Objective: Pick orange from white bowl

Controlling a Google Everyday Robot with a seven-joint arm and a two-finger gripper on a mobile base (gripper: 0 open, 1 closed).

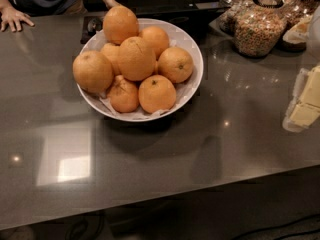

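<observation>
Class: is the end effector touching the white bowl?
Apart. The camera view shows the end effector at the right edge, with counter visible between it and the white bowl.

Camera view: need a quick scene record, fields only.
target: orange, large, deep orange, in the middle of the pile, resting on others
container: white bowl, heaped, about eight oranges visible
surface: grey counter, glossy
end effector: end effector at the right edge of view, above the counter, apart from the bowl
nearby: cereal jar behind and to the right of the bowl
person: hand flat on the counter, top left
task state: orange not yet picked
</observation>
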